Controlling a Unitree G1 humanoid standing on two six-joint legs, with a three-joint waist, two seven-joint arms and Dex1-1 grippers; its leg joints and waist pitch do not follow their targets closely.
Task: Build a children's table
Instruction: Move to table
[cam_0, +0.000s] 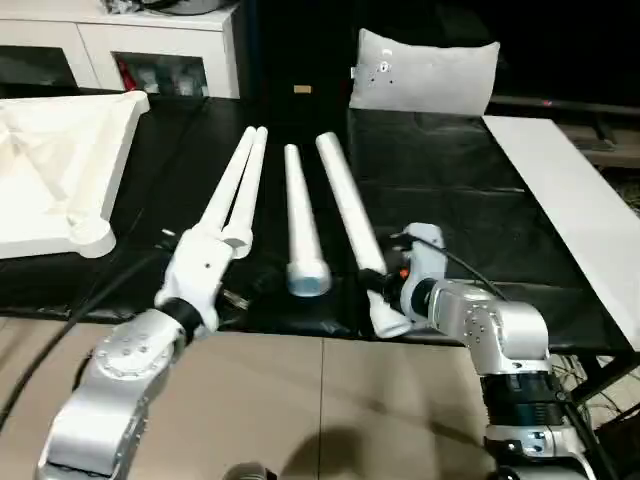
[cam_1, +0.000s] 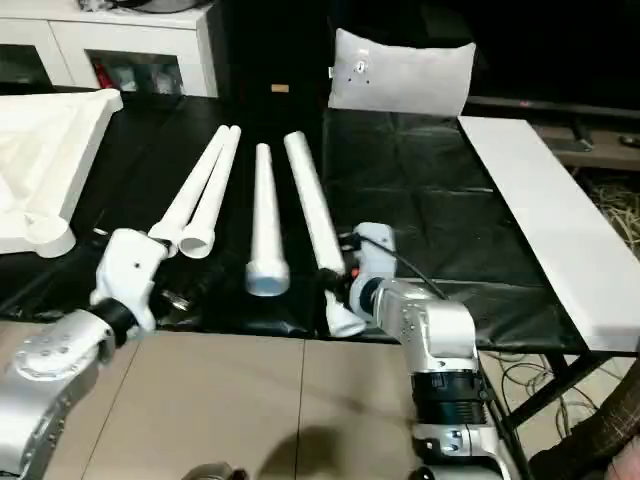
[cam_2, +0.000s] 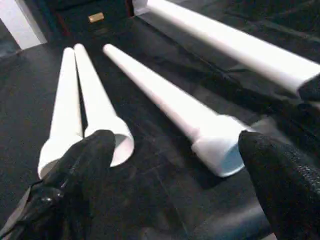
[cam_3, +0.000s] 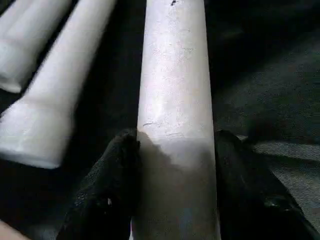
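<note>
Four tapered white tube legs (cam_0: 300, 215) side by side on black sheeting (cam_0: 450, 215), table top (cam_0: 55, 170) ribbed side up at far left; likely light, rigid, smooth-walled hollow plastic, apt to roll or slip, best taken near the thick socket end. Rightmost leg (cam_3: 175, 100) clasped between the black fingers of right gripper (cam_3: 175, 180) at that end. Left gripper (cam_2: 172, 167) spread wide, holding nothing, above the ends of the other three; white cabinet (cam_0: 150, 40) and pillow (cam_0: 425, 70) beyond.
</note>
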